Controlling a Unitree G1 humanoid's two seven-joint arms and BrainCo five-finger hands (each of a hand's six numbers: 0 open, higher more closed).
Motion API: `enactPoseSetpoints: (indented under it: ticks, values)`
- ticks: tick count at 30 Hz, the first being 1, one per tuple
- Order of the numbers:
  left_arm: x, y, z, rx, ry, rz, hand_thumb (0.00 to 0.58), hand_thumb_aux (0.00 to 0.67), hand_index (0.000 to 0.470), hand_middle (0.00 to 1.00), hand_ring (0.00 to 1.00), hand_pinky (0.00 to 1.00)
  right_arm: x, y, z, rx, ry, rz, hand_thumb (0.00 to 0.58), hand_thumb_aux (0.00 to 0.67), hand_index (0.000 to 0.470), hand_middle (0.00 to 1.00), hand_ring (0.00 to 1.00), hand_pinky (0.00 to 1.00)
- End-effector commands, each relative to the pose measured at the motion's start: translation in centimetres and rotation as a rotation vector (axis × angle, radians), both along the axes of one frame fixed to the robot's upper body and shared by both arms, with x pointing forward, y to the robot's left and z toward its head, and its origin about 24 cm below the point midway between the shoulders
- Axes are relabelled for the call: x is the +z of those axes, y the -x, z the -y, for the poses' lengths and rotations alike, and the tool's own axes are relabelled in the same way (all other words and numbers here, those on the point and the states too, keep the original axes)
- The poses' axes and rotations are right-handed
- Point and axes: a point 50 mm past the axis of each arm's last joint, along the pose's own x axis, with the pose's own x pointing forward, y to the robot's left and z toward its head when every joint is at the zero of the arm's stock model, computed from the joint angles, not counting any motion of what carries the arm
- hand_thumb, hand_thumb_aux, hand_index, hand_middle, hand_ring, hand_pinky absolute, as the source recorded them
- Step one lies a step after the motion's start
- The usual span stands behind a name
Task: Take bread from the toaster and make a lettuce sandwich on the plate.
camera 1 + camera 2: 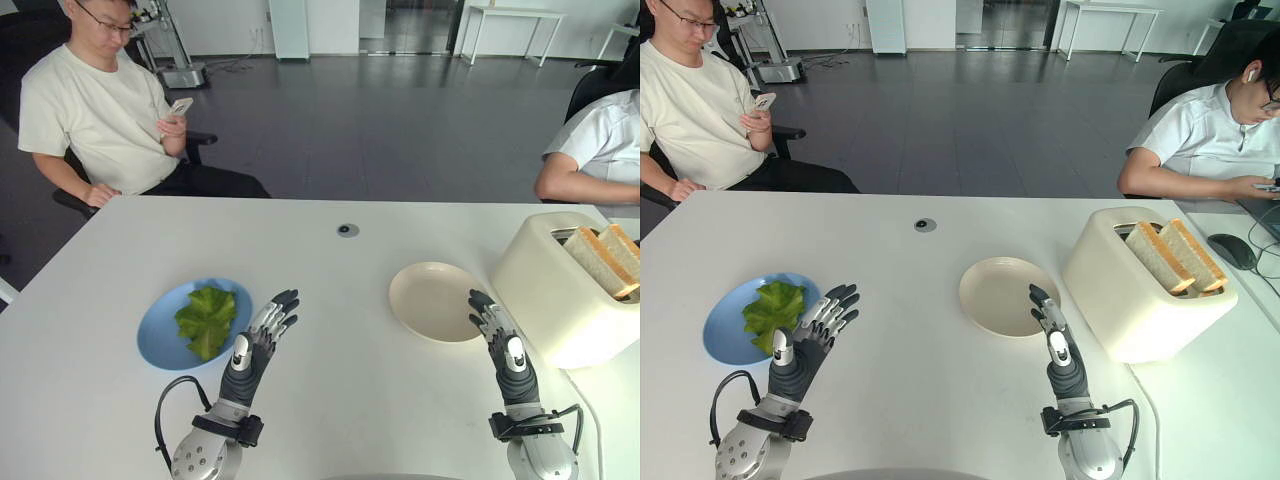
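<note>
Left eye view: nothing done yet, bread (605,258) in the 3 o'clock toaster (545,295), plate (432,300) bare, left robot hand (255,345) and right robot hand (505,345) spread.

Lettuce (207,320) left — plate (435,300), toaster (545,290) right

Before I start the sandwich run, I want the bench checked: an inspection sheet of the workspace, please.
Surface: white table, round insert near far edge.
Job's things: toaster holds two bread slices; cream plate bare; lettuce on blue plate.
Clutter: mouse right of toaster.
Hands: left hand and right hand open, holding nothing.
Cables: black loop at left wrist; thin cable by mouse.
Surroundings: grey floor, white desk at far wall.
</note>
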Motion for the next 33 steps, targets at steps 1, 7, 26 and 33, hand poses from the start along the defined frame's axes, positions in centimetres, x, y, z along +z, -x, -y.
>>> enactPoseSetpoints:
  ticks: [1, 7, 26, 33]
  values:
    - [0.0, 0.0, -0.1, 0.007, 0.003, 0.0, 0.0, 0.0, 0.0, 0.0, 0.0, 0.0, -0.1, 0.1, -0.1, 0.014, -0.028, -0.026, 0.0, 0.0, 0.0, 0.0, 0.0, 0.0]
    - [0.1, -0.2, -0.2, 0.012, 0.001, 0.007, 0.0, 0.0, 0.0, 0.0, 0.0, 0.0, -0.2, 0.2, -0.2, 0.027, -0.031, -0.042, 0.0, 0.0, 0.0, 0.0, 0.0, 0.0]
    - [-0.1, 0.0, -0.1, 0.03, 0.002, 0.008, 0.0, 0.0, 0.0, 0.0, 0.0, 0.0, 10.5, -3.0, 9.1, -0.236, 0.488, 0.231, 0.0, 0.0, 0.0, 0.0, 0.0, 0.0]
    - [-0.1, 0.0, 0.0, 0.049, 0.007, 0.016, 0.0, 0.0, 0.0, 0.0, 0.0, 0.0, 11.8, -4.4, 16.3, -0.39, 0.751, 0.006, 0.0, 0.0, 0.0, 0.0, 0.0, 0.0]
